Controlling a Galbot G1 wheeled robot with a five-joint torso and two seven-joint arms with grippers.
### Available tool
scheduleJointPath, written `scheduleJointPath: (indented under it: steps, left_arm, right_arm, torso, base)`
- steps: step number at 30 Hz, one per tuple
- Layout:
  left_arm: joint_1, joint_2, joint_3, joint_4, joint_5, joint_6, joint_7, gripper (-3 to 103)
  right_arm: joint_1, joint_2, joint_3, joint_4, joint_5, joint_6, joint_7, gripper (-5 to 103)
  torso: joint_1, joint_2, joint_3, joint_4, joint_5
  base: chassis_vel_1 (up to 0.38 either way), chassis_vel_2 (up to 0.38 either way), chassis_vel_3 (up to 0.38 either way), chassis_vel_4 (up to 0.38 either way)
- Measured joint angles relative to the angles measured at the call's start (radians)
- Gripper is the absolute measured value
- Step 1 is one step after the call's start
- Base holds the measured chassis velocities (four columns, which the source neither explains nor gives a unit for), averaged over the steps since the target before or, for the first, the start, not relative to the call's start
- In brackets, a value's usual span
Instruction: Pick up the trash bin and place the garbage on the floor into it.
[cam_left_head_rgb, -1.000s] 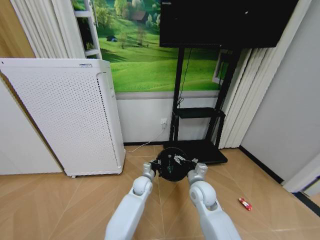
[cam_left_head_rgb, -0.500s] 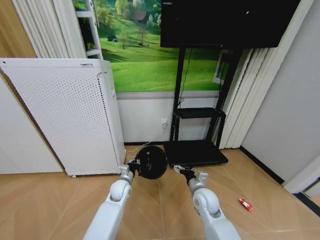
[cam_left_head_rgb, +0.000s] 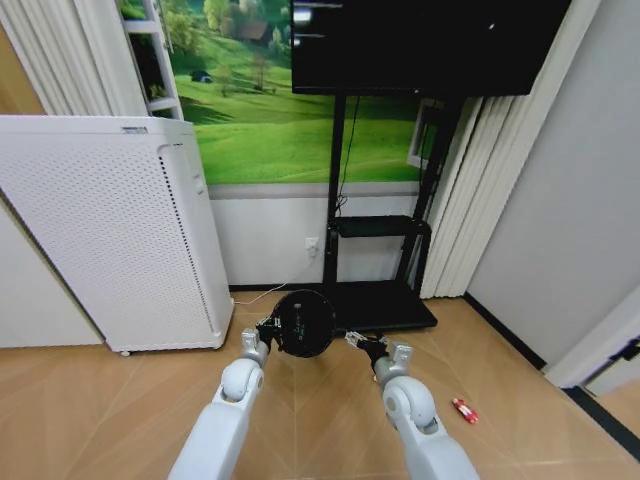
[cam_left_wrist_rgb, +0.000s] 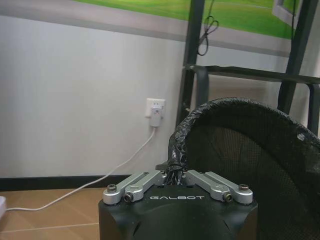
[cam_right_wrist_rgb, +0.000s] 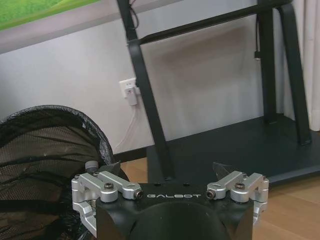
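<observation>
Trash bin (cam_left_head_rgb: 304, 323): small, black, round, mesh-walled with a dark liner bunched at the rim. Held off the floor (cam_left_head_rgb: 120, 400) in front of the robot, tipped so its round end faces the head camera. It hangs before the black TV stand (cam_left_head_rgb: 385, 300), just beside the stand's base plate.

Left end effector (cam_left_head_rgb: 266, 331): fingers drawn together, clamped on the bin's rim and the gathered liner; in the left wrist view the grip (cam_left_wrist_rgb: 172, 172) sits at the rim's near edge, with the bin's open mouth (cam_left_wrist_rgb: 250, 165) beyond it.

Right end effector (cam_left_head_rgb: 357, 342): fingers spread apart, holding nothing, hovering just beside the bin on its right. The right wrist view shows the gap between the fingers (cam_right_wrist_rgb: 167, 172) and the bin (cam_right_wrist_rgb: 45, 165) off to one side.

Garbage: one small red-and-white piece (cam_left_head_rgb: 463, 410) lying on the floor, well apart from the bin, to the robot's right.

Other fixtures: tall white perforated appliance (cam_left_head_rgb: 100, 230) standing against the wall at left; wall socket with white cable (cam_left_head_rgb: 311, 246).
</observation>
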Motion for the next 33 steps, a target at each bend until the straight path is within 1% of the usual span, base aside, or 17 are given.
scheduleJointPath:
  steps: [2, 7, 8, 9, 10, 15, 16, 18, 21, 22, 23, 24, 25, 27, 29, 31, 33]
  left_arm:
    - [-0.002, -0.001, 0.001, 0.002, 0.000, 0.000, 0.000, 3]
    - [-0.009, -0.007, 0.005, 0.013, -0.001, 0.000, 0.002, 3]
    - [-0.011, -0.008, 0.005, 0.015, 0.000, -0.001, 0.003, 3]
    - [-0.011, -0.009, 0.005, 0.016, -0.001, -0.001, 0.005, 3]
    - [-0.012, -0.009, 0.005, 0.018, -0.001, -0.001, 0.007, 3]
    - [-0.011, -0.007, 0.000, 0.019, -0.003, -0.001, 0.010, 3]
    - [-0.010, -0.004, -0.002, 0.018, -0.004, -0.001, 0.011, 3]
    - [-0.009, -0.002, -0.003, 0.017, -0.005, -0.001, 0.011, 3]
    - [-0.009, 0.005, -0.007, 0.010, -0.010, -0.001, 0.010, 3]
    - [-0.009, 0.005, -0.007, 0.010, -0.010, -0.001, 0.010, 3]
    - [-0.009, 0.005, -0.008, 0.009, -0.011, -0.001, 0.010, 3]
    - [-0.009, 0.005, -0.008, 0.008, -0.013, -0.002, 0.009, 3]
    - [-0.009, 0.006, -0.007, 0.005, -0.015, -0.002, 0.009, 3]
    - [-0.009, 0.007, -0.006, 0.003, -0.016, -0.002, 0.009, 3]
    - [-0.011, 0.014, -0.001, -0.008, -0.027, -0.001, 0.008, 3]
    - [-0.012, 0.018, 0.000, -0.012, -0.031, 0.001, 0.007, 3]
    - [-0.013, 0.027, 0.002, -0.023, -0.042, 0.006, 0.003, 3]
  right_arm:
    - [0.001, 0.000, 0.000, -0.004, -0.001, 0.000, 0.000, 100]
    - [0.006, 0.000, -0.001, -0.033, -0.038, 0.032, 0.001, 100]
    - [0.007, 0.000, -0.001, -0.042, -0.052, 0.057, -0.005, 100]
    - [0.010, 0.000, 0.002, -0.051, -0.057, 0.080, -0.006, 100]
    - [0.013, 0.001, 0.006, -0.053, -0.044, 0.086, 0.000, 100]
    - [0.027, 0.005, 0.018, -0.061, -0.011, 0.076, 0.014, 100]
    - [0.032, 0.005, 0.025, -0.070, -0.009, 0.067, 0.014, 100]
    - [0.035, 0.004, 0.028, -0.080, -0.008, 0.062, 0.014, 100]
    - [0.056, 0.005, 0.034, -0.169, -0.024, 0.056, 0.013, 100]
    - [0.056, 0.005, 0.034, -0.169, -0.024, 0.056, 0.013, 100]
    - [0.068, 0.009, 0.035, -0.232, -0.058, 0.069, 0.005, 100]
    - [0.087, 0.016, 0.034, -0.337, -0.118, 0.092, -0.009, 100]
    - [0.100, 0.020, 0.032, -0.394, -0.147, 0.104, -0.019, 100]
    - [0.107, 0.021, 0.030, -0.421, -0.162, 0.110, -0.023, 100]
    - [0.135, 0.033, 0.018, -0.543, -0.229, 0.129, -0.060, 100]
    - [0.143, 0.036, 0.013, -0.571, -0.241, 0.130, -0.068, 100]
    - [0.164, 0.049, -0.002, -0.665, -0.270, 0.140, -0.081, 100]
  torso:
    - [0.000, 0.000, 0.000, 0.0000, 0.0000]
    - [0.000, 0.000, 0.000, -0.0002, 0.0000]
    - [0.000, 0.000, 0.000, -0.0002, -0.0004]
    - [0.000, 0.000, 0.000, -0.0007, 0.0011]
    - [0.000, 0.000, 0.000, -0.0008, -0.0001]
    - [0.000, 0.000, 0.000, -0.0006, -0.0001]
    - [0.000, 0.000, 0.000, 0.0000, -0.0006]
    - [0.000, 0.000, 0.000, 0.0001, -0.0005]
    - [0.000, 0.000, 0.000, 0.0010, -0.0004]
    - [0.000, 0.000, 0.000, 0.0010, -0.0004]
    - [0.000, 0.000, 0.000, 0.0009, -0.0003]
    - [0.000, 0.000, 0.000, 0.0002, 0.0001]
    - [0.000, 0.000, 0.000, -0.0002, 0.0000]
    - [0.000, 0.000, 0.000, -0.0002, 0.0001]
    - [0.000, 0.000, 0.000, -0.0006, 0.0000]
    - [0.000, 0.000, 0.000, -0.0005, -0.0001]
    - [0.000, 0.000, 0.000, -0.0003, -0.0002]
  base:
    - [-0.291, -0.304, 0.294, 0.302]
    - [-0.329, -0.337, 0.324, 0.318]
    - [-0.310, -0.303, 0.315, 0.316]
    - [-0.198, -0.270, 0.232, 0.316]
    - [-0.198, -0.213, 0.187, 0.178]
    - [-0.051, -0.116, 0.084, 0.038]
    - [0.007, 0.000, -0.037, -0.055]
    - [0.036, 0.033, -0.037, -0.076]
    - [0.088, 0.105, -0.050, -0.069]
    - [0.071, 0.104, -0.038, -0.039]
    - [0.071, 0.039, -0.031, -0.039]
    - [0.000, 0.000, 0.000, 0.000]
    - [0.000, 0.000, 0.000, 0.000]
    - [0.000, 0.000, 0.000, 0.000]
    - [0.000, 0.000, 0.000, 0.000]
    - [0.000, 0.000, 0.000, 0.000]
    - [0.000, 0.000, 0.000, 0.000]
